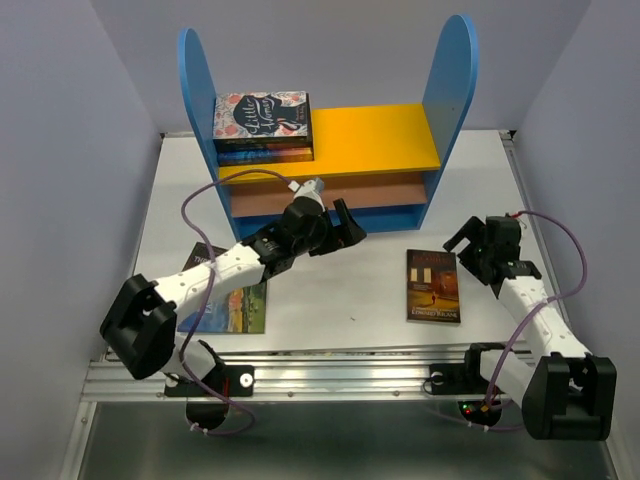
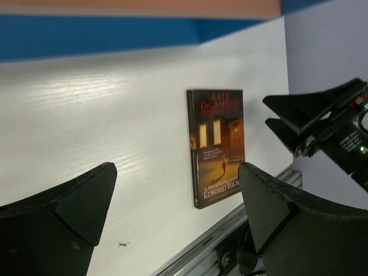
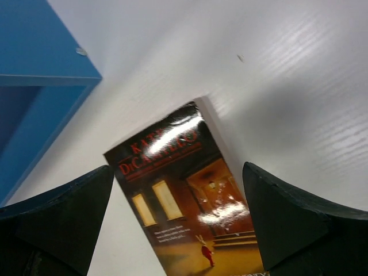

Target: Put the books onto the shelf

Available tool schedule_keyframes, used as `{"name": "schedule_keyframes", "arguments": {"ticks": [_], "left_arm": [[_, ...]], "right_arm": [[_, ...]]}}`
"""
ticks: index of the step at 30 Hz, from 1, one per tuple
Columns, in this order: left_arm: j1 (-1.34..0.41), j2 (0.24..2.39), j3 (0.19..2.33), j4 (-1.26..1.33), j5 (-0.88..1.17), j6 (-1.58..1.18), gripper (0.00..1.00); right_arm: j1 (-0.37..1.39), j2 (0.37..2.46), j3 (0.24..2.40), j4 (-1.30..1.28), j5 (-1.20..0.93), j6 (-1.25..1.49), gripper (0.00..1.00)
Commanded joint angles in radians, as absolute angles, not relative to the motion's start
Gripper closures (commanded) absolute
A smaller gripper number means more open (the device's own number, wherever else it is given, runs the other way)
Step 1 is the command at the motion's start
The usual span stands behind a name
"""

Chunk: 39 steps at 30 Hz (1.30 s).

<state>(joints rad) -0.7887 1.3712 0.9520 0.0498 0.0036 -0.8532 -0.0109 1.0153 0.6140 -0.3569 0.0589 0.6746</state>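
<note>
The shelf stands at the back of the table, and a stack of books with Little Women on top lies on the left of its yellow board. A dark brown book lies flat on the table right of centre; it shows in the left wrist view and right wrist view. Another book lies at the front left, partly under the left arm. My left gripper hangs open and empty before the shelf's base. My right gripper is open above the brown book's far end.
The shelf's blue base lies just left of the right gripper. A metal rail runs along the table's near edge. Lilac walls close in the table on both sides and at the back.
</note>
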Motion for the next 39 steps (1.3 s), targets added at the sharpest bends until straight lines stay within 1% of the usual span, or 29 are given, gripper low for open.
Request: {"name": "schedule_keyframes", "arguments": {"ticks": [1,5,11,17,18,23,25,27,28,29,30,31,33,34,35,36,37,39], "left_arm": [[-0.811,1.463,0.979,0.169,0.152,-0.792,0.01],[-0.834,1.598,1.028,0.187,0.244,-0.772,0.01],[-0.897,1.778,1.134,0.192,0.307,-0.749,0.01],[-0.920,1.879,1.189,0.196,0.356,-0.749,0.01],[-0.920,1.888,1.192,0.196,0.360,-0.750,0.01],[-0.925,1.924,1.180,0.195,0.382,-0.742,0.01],[-0.927,1.939,1.170,0.175,0.368,-0.755,0.05],[-0.927,1.953,1.166,0.160,0.344,-0.770,0.10],[-0.927,1.965,1.164,0.161,0.339,-0.781,0.15],[-0.927,1.971,1.163,0.161,0.339,-0.785,0.18],[-0.928,1.986,1.164,0.160,0.339,-0.793,0.24],[-0.930,1.993,1.164,0.158,0.339,-0.795,0.25],[-0.931,2.006,1.169,0.150,0.342,-0.799,0.34],[-0.931,2.022,1.173,0.141,0.342,-0.804,0.38],[-0.931,2.029,1.177,0.134,0.339,-0.805,0.43],[-0.931,2.034,1.178,0.127,0.337,-0.808,0.46],[-0.931,2.039,1.174,0.126,0.337,-0.819,0.49],[-0.933,2.040,1.175,0.114,0.330,-0.819,0.52]], "right_arm": [[-0.066,1.034,0.546,-0.341,0.012,0.683,0.00],[-0.066,1.032,0.514,-0.341,-0.029,0.676,0.00],[-0.066,1.032,0.466,-0.342,-0.058,0.669,0.00],[-0.066,1.046,0.433,-0.319,-0.264,0.586,0.00],[-0.066,1.037,0.423,-0.292,-0.332,0.581,0.00],[-0.066,1.048,0.379,-0.212,-0.484,0.604,0.01],[-0.066,1.045,0.367,-0.180,-0.546,0.617,0.01],[-0.066,1.025,0.359,-0.135,-0.563,0.621,0.01],[-0.066,1.019,0.351,-0.127,-0.568,0.626,0.01],[-0.066,1.017,0.351,-0.121,-0.577,0.624,0.01],[-0.066,1.019,0.353,-0.114,-0.603,0.632,0.02],[-0.066,1.017,0.354,-0.104,-0.617,0.640,0.04],[-0.066,1.005,0.351,-0.052,-0.649,0.664,0.05],[-0.066,0.997,0.353,-0.035,-0.672,0.679,0.07],[-0.066,0.989,0.359,-0.022,-0.681,0.701,0.13],[-0.066,0.979,0.365,-0.015,-0.684,0.712,0.16],[-0.066,0.959,0.370,-0.012,-0.686,0.730,0.23],[-0.066,0.943,0.391,-0.011,-0.690,0.741,0.28]]}}
